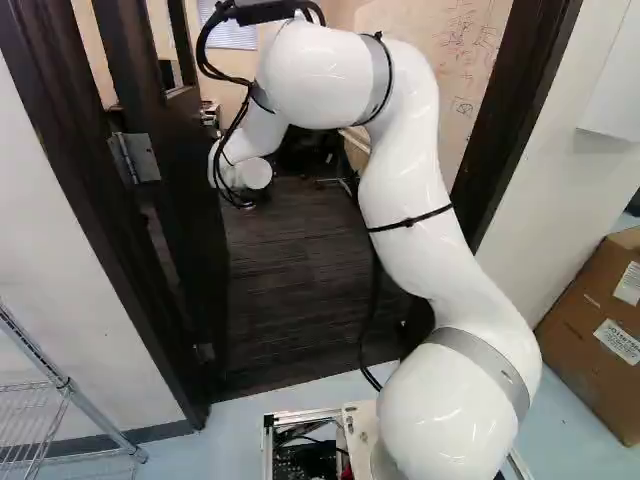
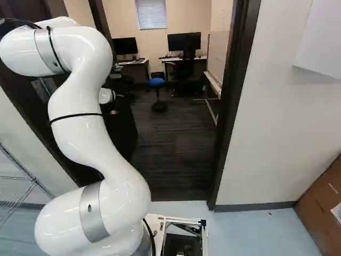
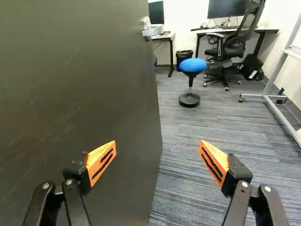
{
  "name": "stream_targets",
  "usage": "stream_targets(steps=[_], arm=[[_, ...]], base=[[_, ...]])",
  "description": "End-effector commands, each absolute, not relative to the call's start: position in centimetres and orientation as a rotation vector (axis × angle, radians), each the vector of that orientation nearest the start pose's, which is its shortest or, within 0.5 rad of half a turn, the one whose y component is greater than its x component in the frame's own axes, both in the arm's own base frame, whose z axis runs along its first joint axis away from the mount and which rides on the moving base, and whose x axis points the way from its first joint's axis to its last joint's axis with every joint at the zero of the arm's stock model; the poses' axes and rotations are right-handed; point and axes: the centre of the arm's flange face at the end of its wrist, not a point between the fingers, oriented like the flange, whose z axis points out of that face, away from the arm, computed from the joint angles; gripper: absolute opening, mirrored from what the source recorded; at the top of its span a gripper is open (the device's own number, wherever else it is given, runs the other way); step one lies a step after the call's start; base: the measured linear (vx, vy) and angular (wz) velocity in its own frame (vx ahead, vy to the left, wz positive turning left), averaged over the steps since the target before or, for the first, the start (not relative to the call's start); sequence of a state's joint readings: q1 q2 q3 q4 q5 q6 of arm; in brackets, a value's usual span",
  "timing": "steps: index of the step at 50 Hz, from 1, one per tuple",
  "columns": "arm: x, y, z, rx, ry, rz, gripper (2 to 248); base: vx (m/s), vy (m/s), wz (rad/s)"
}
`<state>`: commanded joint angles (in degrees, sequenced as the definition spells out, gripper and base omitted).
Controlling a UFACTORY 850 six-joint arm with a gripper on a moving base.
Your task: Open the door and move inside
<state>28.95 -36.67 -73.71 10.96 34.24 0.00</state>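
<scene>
Door (image 3: 80, 94) stood swung inward, my gripper (image 3: 157, 143) by its free edge — fingers wide, nothing gripped. Opening looked mostly done — I still had to drive the base (image 2: 204, 237) inside.

The left base view looks ahead and slightly down from behind the arm (image 1: 425, 240), on its left; the right base view does likewise from its right. Both share the arm and door frame (image 2: 234, 106). The wrist view faces inward, close beside the dark door (image 3: 80, 94), sharing the blue stool (image 3: 193, 65) with the right base view.
</scene>
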Motion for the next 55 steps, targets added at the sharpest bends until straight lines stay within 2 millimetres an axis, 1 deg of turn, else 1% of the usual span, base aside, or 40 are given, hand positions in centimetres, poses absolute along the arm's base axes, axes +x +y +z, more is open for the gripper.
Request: stream_targets(steps=[55], arm=[[60.7,27.0,40.3,-2.37,-0.343,-1.631,247]], base=[[0.0,0.0,0.0]])
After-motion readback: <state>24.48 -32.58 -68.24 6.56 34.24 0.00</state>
